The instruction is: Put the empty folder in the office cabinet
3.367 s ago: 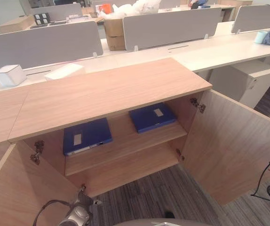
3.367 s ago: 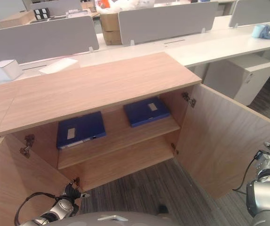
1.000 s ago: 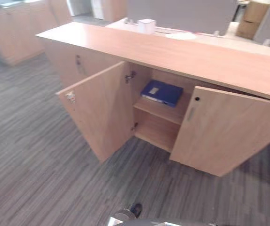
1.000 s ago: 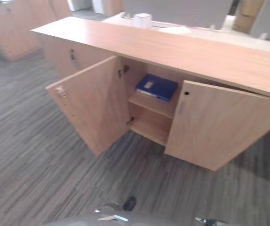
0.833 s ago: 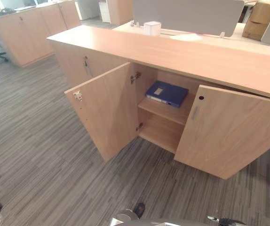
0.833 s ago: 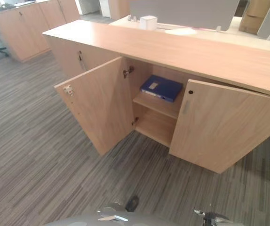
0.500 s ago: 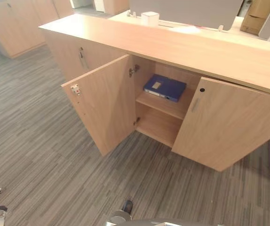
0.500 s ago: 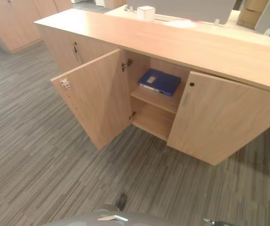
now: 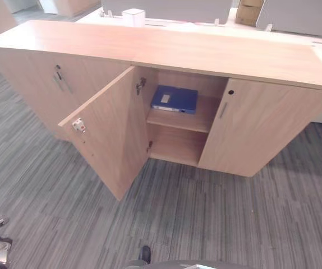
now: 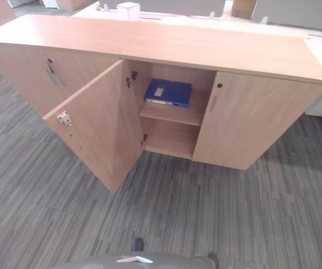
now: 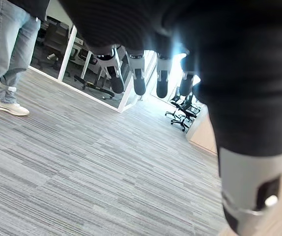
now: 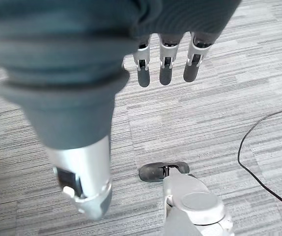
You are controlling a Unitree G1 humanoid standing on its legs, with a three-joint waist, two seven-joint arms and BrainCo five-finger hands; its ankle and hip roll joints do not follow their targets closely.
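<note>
Folder (image 9: 174, 99), white label unreadable, lies in cabinet (image 9: 251, 67); left hand (image 11: 146, 29), right hand (image 12: 165, 34) relaxed, empty.

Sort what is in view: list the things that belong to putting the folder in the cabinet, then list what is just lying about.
Job:
blue folder, lying flat on the upper shelf
office cabinet
its open left door
its right door, nearly closed
left hand, open, holding nothing
right hand, open, holding nothing

Lying about:
white box beyond the cabinet
office chairs
a person's legs

Head eyes overlook cabinet (image 9: 166, 56); wrist cameras face carpet (image 12: 205, 128).
</note>
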